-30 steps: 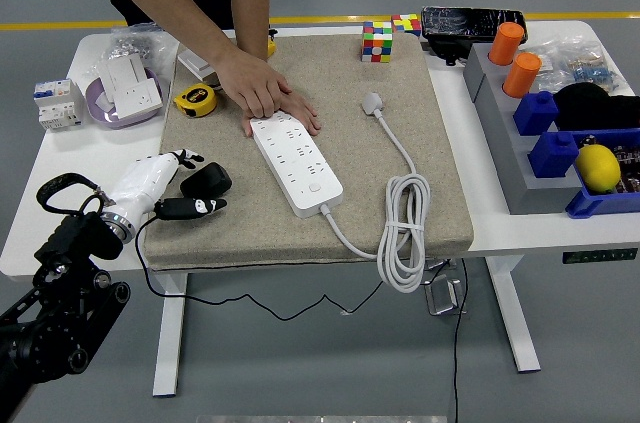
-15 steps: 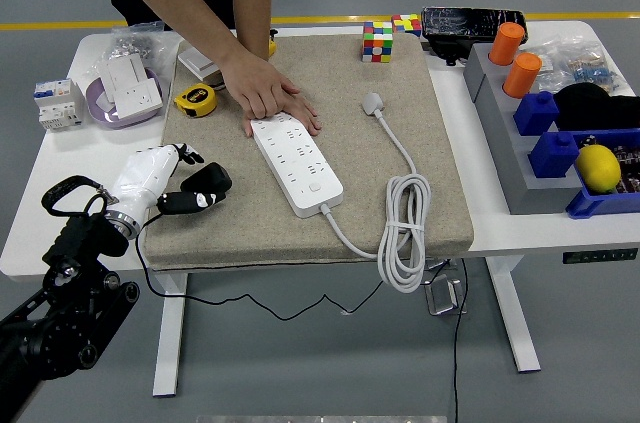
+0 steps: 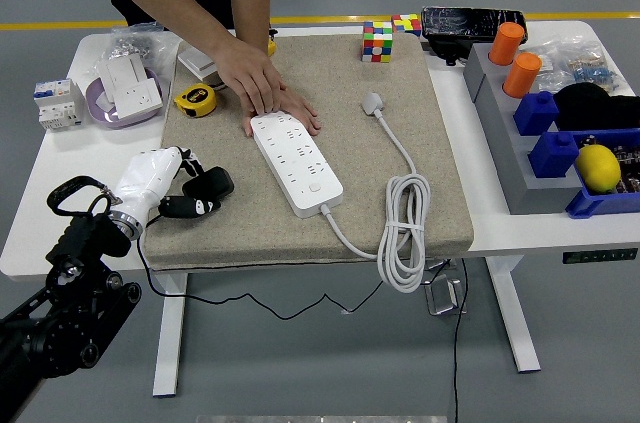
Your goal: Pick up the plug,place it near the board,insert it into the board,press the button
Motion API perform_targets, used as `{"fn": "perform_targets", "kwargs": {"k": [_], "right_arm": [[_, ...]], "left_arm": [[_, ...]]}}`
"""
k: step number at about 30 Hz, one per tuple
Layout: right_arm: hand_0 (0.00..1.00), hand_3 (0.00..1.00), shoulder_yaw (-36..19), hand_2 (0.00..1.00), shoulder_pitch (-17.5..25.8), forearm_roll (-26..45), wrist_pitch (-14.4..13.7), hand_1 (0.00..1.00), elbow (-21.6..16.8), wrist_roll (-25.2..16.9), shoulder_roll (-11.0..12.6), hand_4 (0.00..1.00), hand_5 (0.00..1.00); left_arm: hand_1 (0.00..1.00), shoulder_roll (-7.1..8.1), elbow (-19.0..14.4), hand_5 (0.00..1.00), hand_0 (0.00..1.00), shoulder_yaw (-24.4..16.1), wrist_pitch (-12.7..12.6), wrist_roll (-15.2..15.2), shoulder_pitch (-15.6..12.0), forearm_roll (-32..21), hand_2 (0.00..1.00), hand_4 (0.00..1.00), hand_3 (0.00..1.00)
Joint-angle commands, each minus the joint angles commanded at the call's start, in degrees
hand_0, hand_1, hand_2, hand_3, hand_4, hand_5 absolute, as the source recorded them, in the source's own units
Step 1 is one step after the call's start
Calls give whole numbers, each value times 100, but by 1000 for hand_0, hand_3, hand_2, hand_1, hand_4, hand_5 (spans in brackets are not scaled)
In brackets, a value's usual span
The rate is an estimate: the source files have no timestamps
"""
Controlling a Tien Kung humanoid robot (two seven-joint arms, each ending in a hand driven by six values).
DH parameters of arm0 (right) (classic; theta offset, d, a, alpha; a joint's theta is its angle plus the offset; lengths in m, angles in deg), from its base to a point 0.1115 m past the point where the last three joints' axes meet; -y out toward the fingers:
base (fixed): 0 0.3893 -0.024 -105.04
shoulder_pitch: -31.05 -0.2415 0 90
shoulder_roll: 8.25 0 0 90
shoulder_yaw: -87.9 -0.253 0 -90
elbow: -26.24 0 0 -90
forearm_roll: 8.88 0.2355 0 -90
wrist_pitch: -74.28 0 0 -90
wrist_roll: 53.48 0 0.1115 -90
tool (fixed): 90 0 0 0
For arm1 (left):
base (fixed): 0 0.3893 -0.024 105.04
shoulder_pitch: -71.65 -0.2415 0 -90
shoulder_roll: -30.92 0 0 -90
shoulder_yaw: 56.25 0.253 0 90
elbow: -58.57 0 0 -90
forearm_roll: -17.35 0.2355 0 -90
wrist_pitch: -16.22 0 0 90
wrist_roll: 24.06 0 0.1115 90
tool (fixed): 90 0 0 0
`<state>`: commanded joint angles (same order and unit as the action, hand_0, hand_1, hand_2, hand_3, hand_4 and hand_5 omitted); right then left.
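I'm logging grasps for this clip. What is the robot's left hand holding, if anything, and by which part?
The left hand is closed around the black plug, gripping its left side; the plug lies on the mat.

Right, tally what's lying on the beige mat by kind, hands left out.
Power strip: 1
White plug with its coiled cable: 1
Black plug, at the left hand: 1
Yellow tape measure: 1
Rubik's cubes: 2
White box: 1
Total: at least 7
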<state>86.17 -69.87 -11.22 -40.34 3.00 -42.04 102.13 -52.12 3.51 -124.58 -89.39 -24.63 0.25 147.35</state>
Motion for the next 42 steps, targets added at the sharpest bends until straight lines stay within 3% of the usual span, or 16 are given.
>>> {"fn": "perform_targets", "kwargs": {"k": [1, 6, 7, 12, 13, 21, 27, 34, 39, 42], "right_arm": [[998, 899, 2, 892, -1, 4, 0, 943, 0, -3, -1, 998, 998], [998, 899, 39, 892, 7, 56, -3, 943, -1, -42, -20, 998, 998], [998, 898, 41, 891, 11, 61, -2, 942, 0, -45, -22, 998, 998], [998, 898, 53, 891, 7, 78, -6, 942, 4, -57, -22, 998, 998], [998, 898, 50, 891, 4, 75, -8, 942, 6, -55, -19, 998, 998], [998, 898, 51, 890, 3, 75, -15, 941, 12, -55, -17, 998, 998], [998, 898, 46, 890, 7, 49, -14, 941, 10, -49, -19, 998, 998], [998, 897, 29, 889, -21, -6, -14, 940, 0, -32, -6, 998, 998], [998, 896, -2, 889, -22, -72, -11, 940, -3, -2, 6, 998, 998], [998, 896, -25, 889, -26, -120, -11, 940, -4, 20, 14, 998, 998]], "left_arm": [[324, 1, 0, 350, 418, -3, -19, -1, -2, 0, 345, 761, 389], [324, 19, -89, 350, 418, -36, -74, 17, -33, 0, 345, 761, 389], [280, 26, -118, 302, 373, -40, -68, 23, -38, 0, 298, 618, 342], [280, 43, -164, 302, 373, -67, 1, 33, -30, 0, 298, 618, 342], [273, 42, -156, 261, 364, -61, 28, 33, -28, 0, 282, 546, 327], [271, 80, -379, 256, 362, -96, 101, 72, -69, 0, 279, 548, 325], [272, 250, -804, 246, 365, 20, 180, 96, 22, 0, 278, 545, 325], [277, 616, -1351, 240, 367, 739, 212, 25, 419, -62, 279, 550, 327], [279, 807, -1386, 242, 367, 1512, 181, -38, 877, -115, 280, 553, 329], [279, 814, -1306, 242, 367, 1891, 163, -70, 1124, -72, 280, 553, 329]]}}
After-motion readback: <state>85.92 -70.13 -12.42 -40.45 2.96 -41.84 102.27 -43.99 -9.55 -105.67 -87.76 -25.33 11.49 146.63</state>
